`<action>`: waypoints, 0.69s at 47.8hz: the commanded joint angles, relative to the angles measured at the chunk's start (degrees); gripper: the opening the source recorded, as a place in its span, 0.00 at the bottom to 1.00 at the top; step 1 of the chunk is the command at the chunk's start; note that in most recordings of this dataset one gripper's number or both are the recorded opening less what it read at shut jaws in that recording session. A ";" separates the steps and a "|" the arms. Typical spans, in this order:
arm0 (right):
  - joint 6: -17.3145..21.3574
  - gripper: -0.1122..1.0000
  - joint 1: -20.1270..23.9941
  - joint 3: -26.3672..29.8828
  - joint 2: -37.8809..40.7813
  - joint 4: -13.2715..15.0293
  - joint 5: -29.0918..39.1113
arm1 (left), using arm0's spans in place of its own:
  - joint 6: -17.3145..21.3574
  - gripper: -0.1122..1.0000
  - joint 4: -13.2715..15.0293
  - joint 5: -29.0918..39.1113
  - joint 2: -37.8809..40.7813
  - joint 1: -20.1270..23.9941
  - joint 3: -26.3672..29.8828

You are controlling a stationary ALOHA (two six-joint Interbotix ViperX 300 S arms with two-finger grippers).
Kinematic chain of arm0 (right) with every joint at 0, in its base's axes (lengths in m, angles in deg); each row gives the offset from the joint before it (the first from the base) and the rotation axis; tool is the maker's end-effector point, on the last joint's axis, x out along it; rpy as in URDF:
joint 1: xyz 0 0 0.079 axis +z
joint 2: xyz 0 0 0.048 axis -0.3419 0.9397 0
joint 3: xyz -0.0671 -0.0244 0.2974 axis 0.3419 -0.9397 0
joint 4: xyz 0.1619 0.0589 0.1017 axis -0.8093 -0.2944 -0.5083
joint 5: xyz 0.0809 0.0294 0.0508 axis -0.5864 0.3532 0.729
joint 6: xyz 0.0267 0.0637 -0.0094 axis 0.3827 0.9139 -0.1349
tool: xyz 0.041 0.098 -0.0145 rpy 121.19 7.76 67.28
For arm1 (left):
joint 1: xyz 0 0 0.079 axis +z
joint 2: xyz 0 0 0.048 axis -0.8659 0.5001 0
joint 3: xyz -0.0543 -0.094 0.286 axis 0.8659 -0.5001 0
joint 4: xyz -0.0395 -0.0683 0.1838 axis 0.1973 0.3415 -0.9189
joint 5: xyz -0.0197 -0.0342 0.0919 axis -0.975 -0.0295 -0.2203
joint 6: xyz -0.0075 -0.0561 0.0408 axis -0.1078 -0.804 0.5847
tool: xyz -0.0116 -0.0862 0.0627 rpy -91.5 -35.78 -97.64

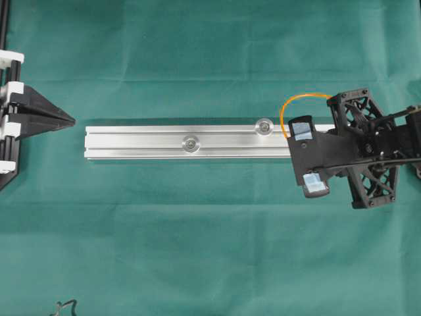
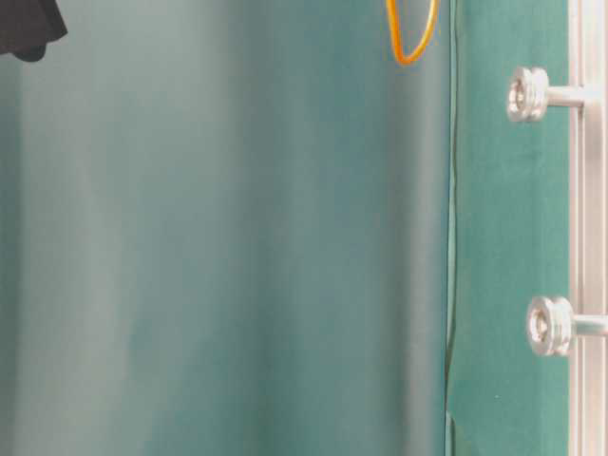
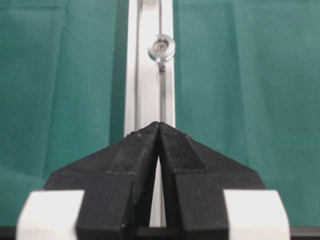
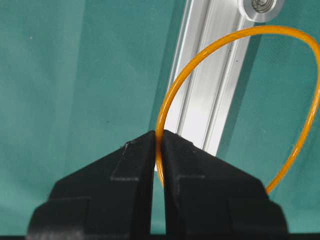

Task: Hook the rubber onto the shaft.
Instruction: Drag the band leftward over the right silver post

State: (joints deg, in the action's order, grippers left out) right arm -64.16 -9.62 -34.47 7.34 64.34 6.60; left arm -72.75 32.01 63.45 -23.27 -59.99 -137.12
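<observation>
The rubber (image 1: 294, 101) is a thin orange loop, and my right gripper (image 1: 291, 139) is shut on it above the right end of the aluminium rail (image 1: 145, 141). In the right wrist view the fingers pinch the rubber (image 4: 240, 33) at the right gripper's (image 4: 160, 134) tip, and the loop arcs forward just short of the nearer shaft (image 4: 261, 7). Two shafts stand on the rail, one (image 1: 264, 126) close to the loop, the other (image 1: 191, 143) further left. My left gripper (image 1: 71, 120) is shut on nothing, just off the rail's left end. Its tip (image 3: 160, 123) points along the rail (image 3: 150, 75).
Green cloth (image 1: 210, 250) covers the table around the rail. The table-level view shows the hanging loop's (image 2: 408, 47) lower end, both shafts (image 2: 527, 93) (image 2: 551, 325) and a black arm part (image 2: 28, 24) in the corner. A small dark object (image 1: 64, 307) lies at the front left edge.
</observation>
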 commanded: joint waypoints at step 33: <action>-0.09 0.16 0.09 5.62 3.52 1.14 -2.20 | 0.00 0.10 -0.18 -0.18 0.44 0.00 1.85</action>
State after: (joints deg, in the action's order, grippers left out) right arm -64.24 -9.62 -31.21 10.59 64.95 5.28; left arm -72.75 32.01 63.54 -23.27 -59.99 -137.12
